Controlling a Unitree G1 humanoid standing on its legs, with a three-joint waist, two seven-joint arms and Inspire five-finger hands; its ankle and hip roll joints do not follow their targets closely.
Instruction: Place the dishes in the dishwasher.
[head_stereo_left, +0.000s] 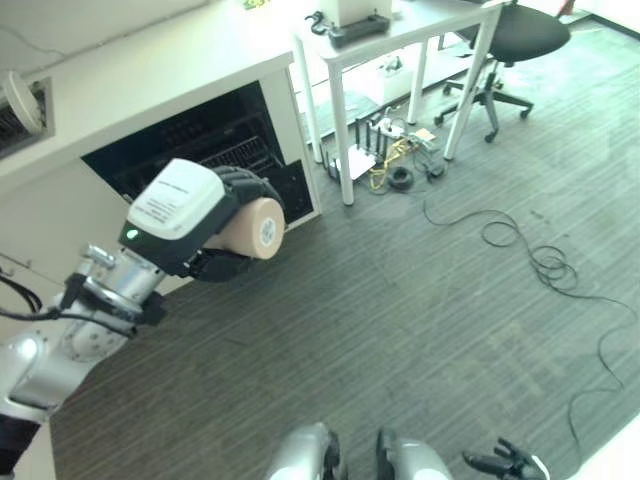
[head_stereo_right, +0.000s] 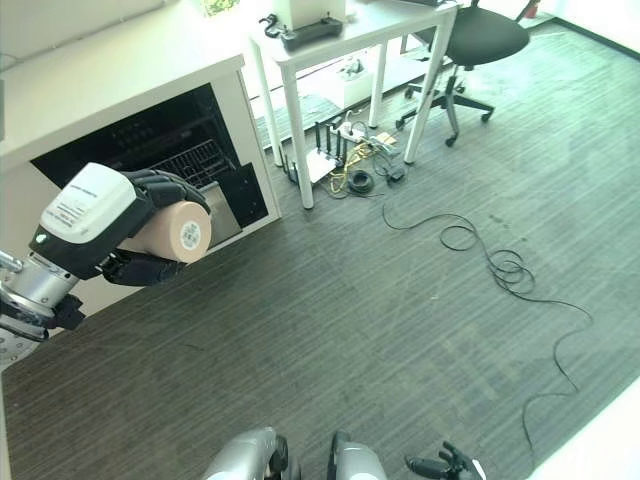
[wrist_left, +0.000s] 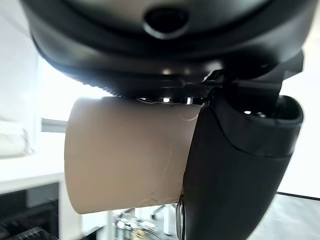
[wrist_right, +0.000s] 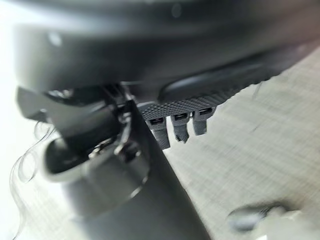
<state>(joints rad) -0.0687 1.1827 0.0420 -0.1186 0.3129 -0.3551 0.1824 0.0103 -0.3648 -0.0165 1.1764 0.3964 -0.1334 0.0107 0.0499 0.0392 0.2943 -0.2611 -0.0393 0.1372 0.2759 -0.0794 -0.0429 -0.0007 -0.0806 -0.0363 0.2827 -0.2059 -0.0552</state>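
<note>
One beige cup (head_stereo_left: 252, 229) lay sideways in the left hand (head_stereo_left: 215, 225), fingers curled round it, at 9 o'clock, just before the open dishwasher (head_stereo_left: 205, 140). Right hand (head_stereo_left: 505, 461) at 5 o'clock, fingers relaxed, over grey floor (head_stereo_left: 400, 300). White table (head_stereo_left: 400, 30), office chair (head_stereo_left: 510, 40) at 1 o'clock.

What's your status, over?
Left hand shut on cup, near open dishwasher. Right hand low, fingers relaxed. Nothing between cup and rack.

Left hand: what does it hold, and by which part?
The left hand holds a beige cup sideways, its fingers curled round the cup's side.
</note>
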